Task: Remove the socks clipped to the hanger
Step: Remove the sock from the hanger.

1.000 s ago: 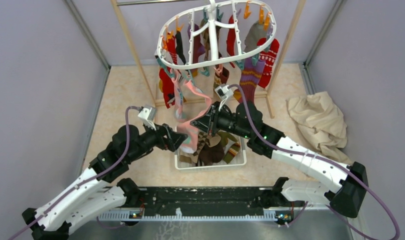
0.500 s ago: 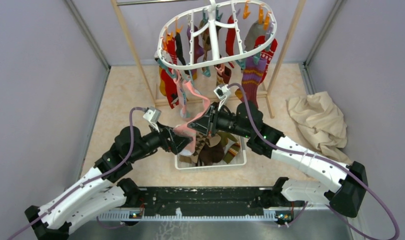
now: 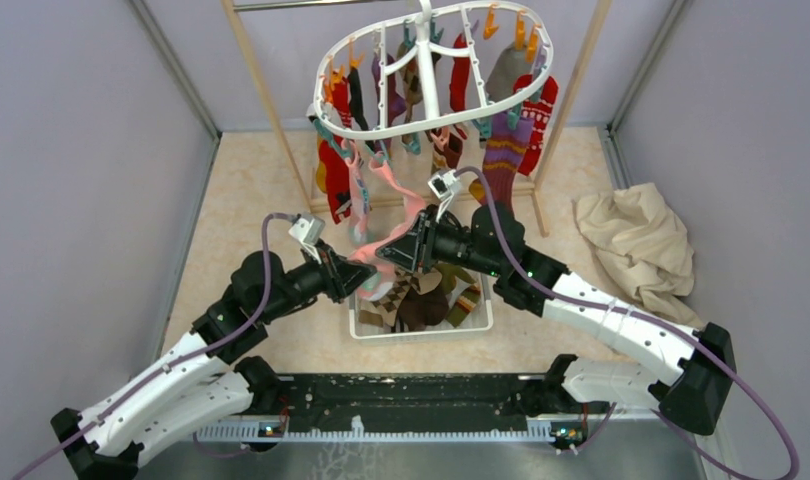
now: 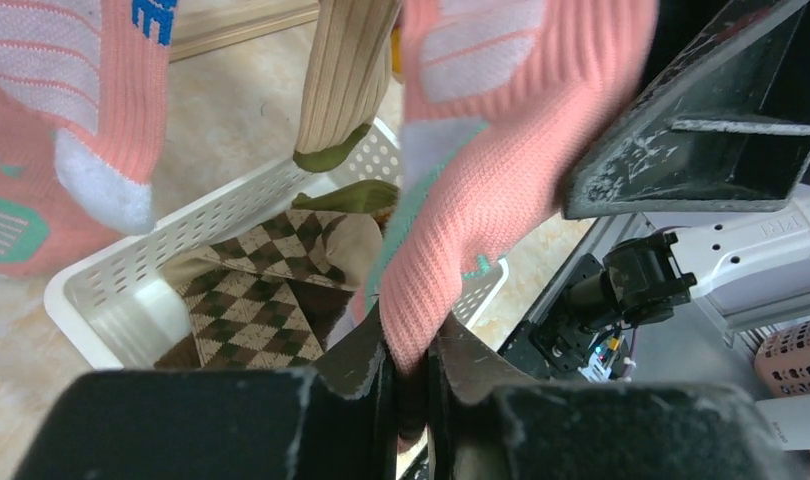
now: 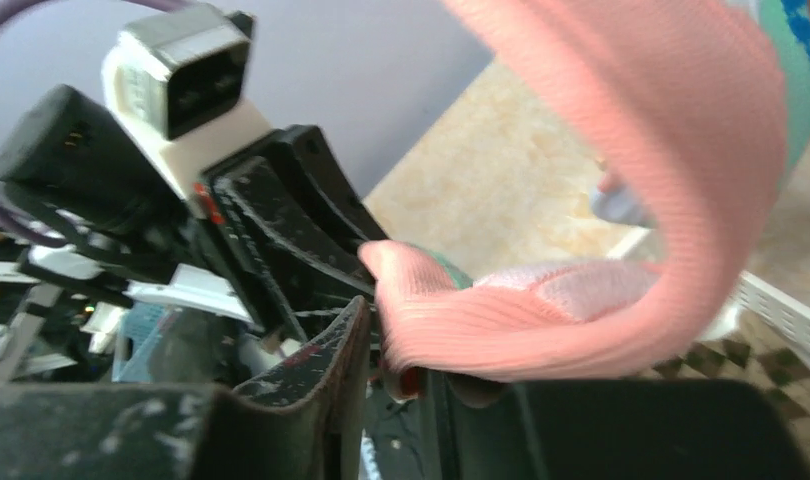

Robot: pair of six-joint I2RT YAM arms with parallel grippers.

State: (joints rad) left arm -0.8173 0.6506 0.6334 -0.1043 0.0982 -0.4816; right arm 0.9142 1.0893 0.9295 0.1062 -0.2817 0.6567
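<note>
While pink sock (image 4: pixel 501 180) hangs from hanger (image 3: pixel 428 80), left hand (image 4: pixel 409 350) pinches its end, right hand (image 5: pixel 406 370) clamps its middle.

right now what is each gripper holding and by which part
Both hold the pink sock: the left gripper pinches its lower end, the right gripper a fold just above that.

Hanger (image 3: pixel 427 70) with socks (image 3: pixel 505 152) behind the basket (image 3: pixel 421 331); cloth heap (image 3: pixel 636 245) off to the right.

Socks (image 3: pixel 506 150) dangle clipped from white hanger (image 3: pixel 427 70); pink sock (image 4: pixel 501 170) hangs slack.
</note>
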